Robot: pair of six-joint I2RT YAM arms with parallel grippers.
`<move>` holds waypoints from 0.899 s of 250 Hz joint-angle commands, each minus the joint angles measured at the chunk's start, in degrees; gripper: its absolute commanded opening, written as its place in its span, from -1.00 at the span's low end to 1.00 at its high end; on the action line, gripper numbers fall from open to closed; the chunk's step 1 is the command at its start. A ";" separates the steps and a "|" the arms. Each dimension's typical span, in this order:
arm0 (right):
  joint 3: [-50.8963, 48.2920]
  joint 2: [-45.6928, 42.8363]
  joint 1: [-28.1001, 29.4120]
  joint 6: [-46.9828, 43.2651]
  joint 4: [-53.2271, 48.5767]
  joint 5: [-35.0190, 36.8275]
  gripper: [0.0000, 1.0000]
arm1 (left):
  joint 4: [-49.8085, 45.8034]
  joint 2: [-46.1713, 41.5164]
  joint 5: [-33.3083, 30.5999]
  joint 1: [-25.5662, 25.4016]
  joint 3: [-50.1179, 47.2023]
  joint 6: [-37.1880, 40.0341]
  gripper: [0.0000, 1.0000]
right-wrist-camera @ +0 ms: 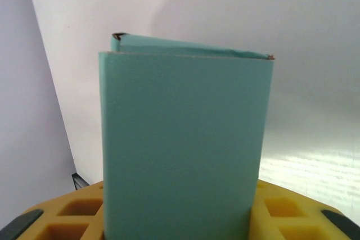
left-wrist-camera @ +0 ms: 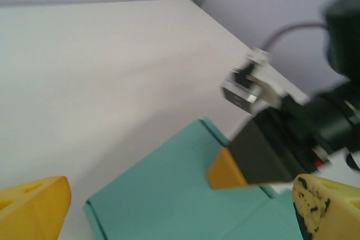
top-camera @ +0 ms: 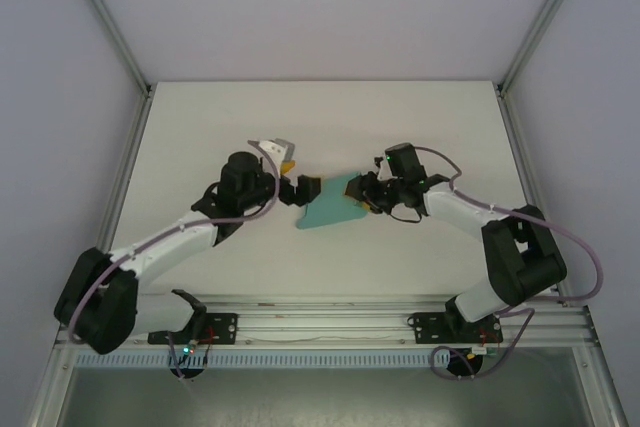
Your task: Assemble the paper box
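One table point(top-camera: 200, 127), with the box point(top-camera: 325, 205) mid-table between my arms. My right gripper point(top-camera: 366, 193) clamps its right end, I judge to steady it. My left gripper point(top-camera: 299, 190) stands with jaws wide apart at the other end, free to fold.

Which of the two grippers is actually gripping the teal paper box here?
The right gripper: the paper box is pinched between its yellow fingers. The left gripper has its jaws spread wide beside it, clamping nothing.
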 commanded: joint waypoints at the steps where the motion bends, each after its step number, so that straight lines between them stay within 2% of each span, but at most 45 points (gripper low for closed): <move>1: 5.96 -1.52 -0.98 3.33 -11.97 -0.11 -0.24 | -16.86 -1.10 -3.15 -3.94 2.96 19.49 1.00; 25: 9.47 -1.15 -3.04 6.23 -19.80 -2.59 -0.23 | -23.63 -1.24 -2.59 -5.19 4.98 23.76 1.00; 56: 11.28 0.98 -5.87 11.80 -24.05 -11.47 -0.22 | -30.54 -1.75 -4.67 -8.54 7.56 29.26 1.00; 92: 10.16 2.86 -5.93 18.44 -22.83 -20.11 -0.26 | -30.84 -1.07 -12.32 -11.99 7.96 32.92 1.00; 169: 10.87 1.80 -6.08 23.81 -24.12 -22.88 -0.24 | -31.68 4.67 -26.05 -15.65 9.66 36.09 1.00; 196: 11.11 1.04 -6.04 24.43 -24.81 -23.34 -0.21 | -32.65 5.88 -26.06 -16.29 10.09 36.69 1.00; 225: 10.88 0.62 -6.01 24.43 -26.54 -24.37 -0.17 | -28.56 5.53 -27.83 -16.32 8.95 36.96 0.98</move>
